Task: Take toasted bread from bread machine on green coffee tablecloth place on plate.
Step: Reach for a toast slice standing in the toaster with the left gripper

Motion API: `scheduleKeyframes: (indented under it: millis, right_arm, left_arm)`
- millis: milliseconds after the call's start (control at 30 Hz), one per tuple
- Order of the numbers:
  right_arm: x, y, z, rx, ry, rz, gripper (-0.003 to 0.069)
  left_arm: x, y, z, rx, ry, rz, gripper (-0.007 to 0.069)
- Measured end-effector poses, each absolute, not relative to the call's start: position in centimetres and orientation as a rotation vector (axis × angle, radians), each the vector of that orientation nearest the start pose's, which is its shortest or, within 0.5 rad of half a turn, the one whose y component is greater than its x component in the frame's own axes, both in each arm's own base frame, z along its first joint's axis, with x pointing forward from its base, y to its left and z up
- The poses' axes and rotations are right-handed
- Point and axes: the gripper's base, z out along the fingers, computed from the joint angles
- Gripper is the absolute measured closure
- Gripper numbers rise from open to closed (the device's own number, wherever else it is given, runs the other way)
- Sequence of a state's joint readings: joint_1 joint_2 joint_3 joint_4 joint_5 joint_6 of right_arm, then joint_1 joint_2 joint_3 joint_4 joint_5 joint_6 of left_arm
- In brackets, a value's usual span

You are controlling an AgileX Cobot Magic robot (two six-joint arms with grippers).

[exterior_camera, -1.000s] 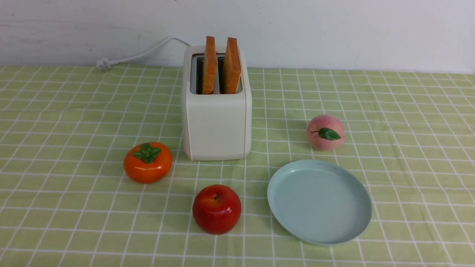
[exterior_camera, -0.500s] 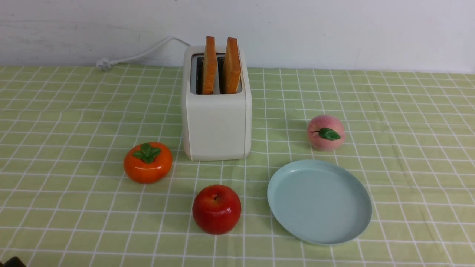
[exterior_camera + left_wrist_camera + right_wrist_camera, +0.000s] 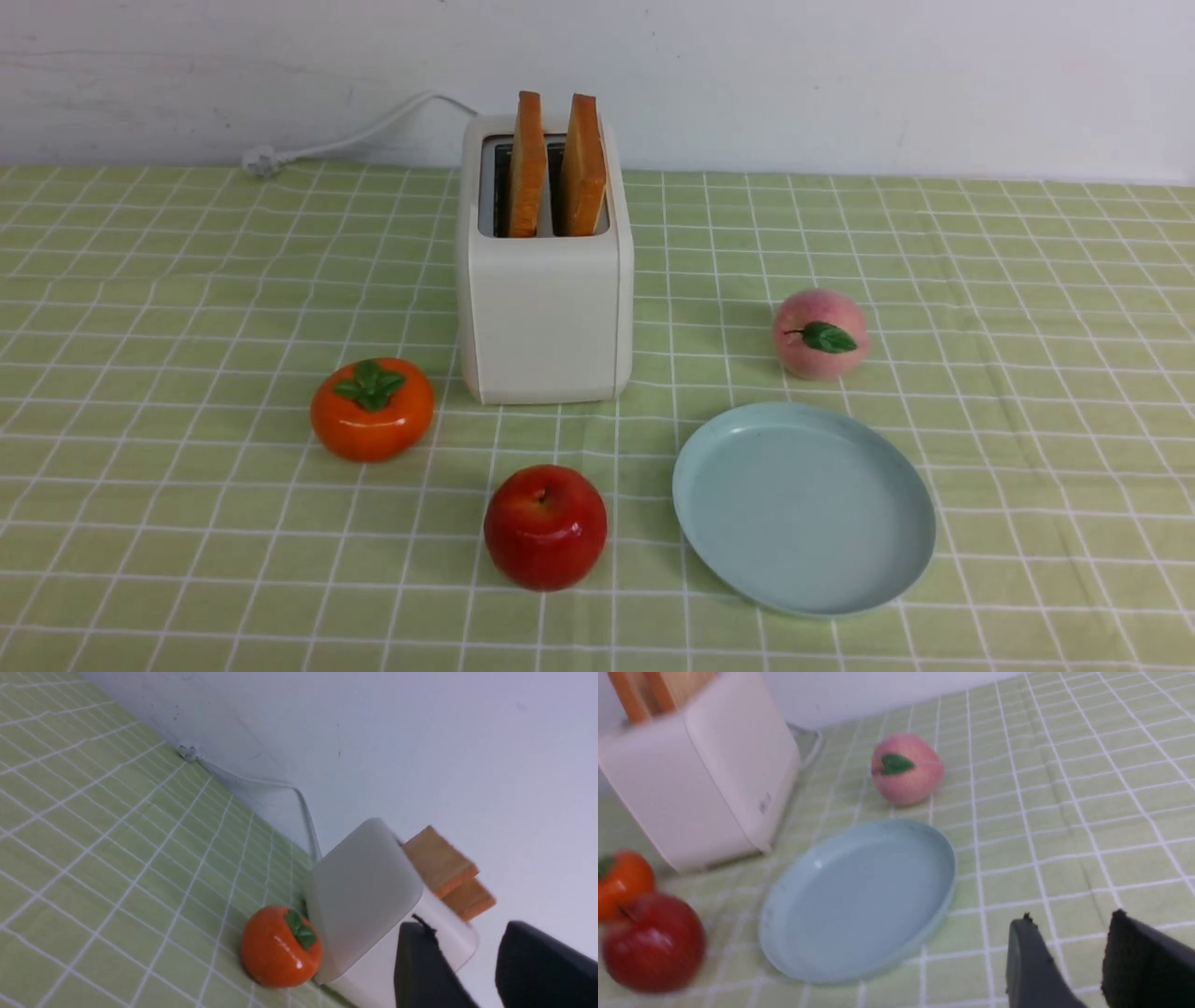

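Inside bread machine (image 3: 546,317), toasted bread (image 3: 527,168) unmoved (plate (image 3: 803,509) likewise)

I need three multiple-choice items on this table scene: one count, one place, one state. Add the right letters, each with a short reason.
1. How many slices of toasted bread stand in the bread machine? A. one B. two C. three
2. The peach lies: A. on the plate B. behind the plate, nearer the wall C. in the bread machine
3. The plate is: A. bare B. holding a slice C. upside down
Answers: 1 B, two crusts rise from the slots; 2 B, it sits beyond the far rim; 3 A, nothing lies on it.
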State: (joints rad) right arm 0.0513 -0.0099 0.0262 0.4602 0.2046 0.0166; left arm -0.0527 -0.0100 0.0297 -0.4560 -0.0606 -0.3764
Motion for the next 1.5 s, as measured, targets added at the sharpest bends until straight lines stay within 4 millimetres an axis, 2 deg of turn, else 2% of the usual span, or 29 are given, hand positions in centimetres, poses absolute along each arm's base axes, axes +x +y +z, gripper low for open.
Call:
scheduleKeyframes:
  millis: [100, 233, 300, 367, 400, 467, 533, 600, 833, 1033, 1067, 1100, 1133, 1200, 1267, 1333, 1400, 1500]
  right_arm:
    - [5.6, 1.0, 19.4, 0.387, 1.598, 0.559, 0.0419]
    - [5.6, 0.8, 20.0, 0.443, 1.544, 0.61, 0.0442]
    - [5.4, 1.1, 21.1, 0.422, 1.545, 0.632, 0.0479]
    - [5.2, 1.4, 23.1, 0.341, 1.586, 0.609, 0.0542]
    - [5.2, 1.5, 23.2, 0.324, 1.6, 0.6, 0.0553]
    - [5.4, 1.8, 24.7, 0.237, 1.654, 0.545, 0.0594]
    - [5.9, 2.2, 26.1, 0.118, 1.746, 0.482, 0.0643]
    - [6.5, 2.5, 27.7, 0.022, 1.808, 0.437, 0.0659]
    - [7.9, 2.8, 31.5, -0.129, 1.824, 0.361, 0.0659]
    - [8.0, 3.0, 32.2, -0.156, 1.771, 0.369, 0.0659]
    - [8.0, 3.0, 32.3, -0.154, 1.77, 0.373, 0.0659]
    - [8.0, 3.1, 32.4, -0.172, 1.752, 0.382, 0.0659]
    - [7.9, 3.1, 32.4, -0.174, 1.751, 0.383, 0.0659]
    - [7.9, 3.4, 32.7, -0.201, 1.721, 0.403, 0.0658]
    - [7.9, 3.5, 32.7, -0.21, 1.712, 0.411, 0.0659]
    - [7.8, 3.7, 32.9, -0.235, 1.697, 0.43, 0.0657]
    - [7.7, 3.9, 32.9, -0.256, 1.693, 0.442, 0.0656]
    - [7.6, 4.1, 32.9, -0.282, 1.693, 0.468, 0.0655]
  left_arm:
    - [5.6, 0.1, 21.1, -0.677, 1.301, -0.795, 0.0386]
    - [5.5, 0.0, 21.6, -0.674, 1.318, -0.812, 0.0424]
    - [5.3, -0.2, 22.9, -0.615, 1.331, -0.785, 0.0489]
    - [5.1, -0.4, 25.4, -0.532, 1.345, -0.726, 0.0603]
    - [5.3, -0.4, 25.6, -0.524, 1.356, -0.713, 0.0612]
    - [5.6, -0.5, 27.3, -0.47, 1.392, -0.657, 0.0638]
    - [6.9, -0.7, 28.8, -0.405, 1.48, -0.571, 0.0638]
    - [8.3, -0.9, 30.0, -0.351, 1.558, -0.509, 0.0638]
    - [12.1, -2.3, 31.7, -0.178, 1.658, -0.46, 0.0638]
    - [15.4, -5.7, 32.1, -0.032, 1.638, -0.541, 0.0638]
    - [15.5, -6.1, 32.2, -0.014, 1.635, -0.548, 0.0638]
    - [16.5, -7.7, 32.0, 0.07, 1.626, -0.547, 0.0638]
    - [16.5, -7.8, 32.1, 0.08, 1.616, -0.549, 0.0638]
    - [18.3, -10.6, 31.5, 0.22, 1.61, -0.519, 0.0638]
    - [19.2, -11.8, 31.4, 0.256, 1.605, -0.503, 0.0638]
    - [21.6, -13.6, 31.0, 0.274, 1.6, -0.474, 0.0628]
    - [23.6, -14.7, 30.8, 0.256, 1.585, -0.456, 0.0591]
    - [26.9, -16.5, 29.4, 0.24, 1.589, -0.393, 0.0473]
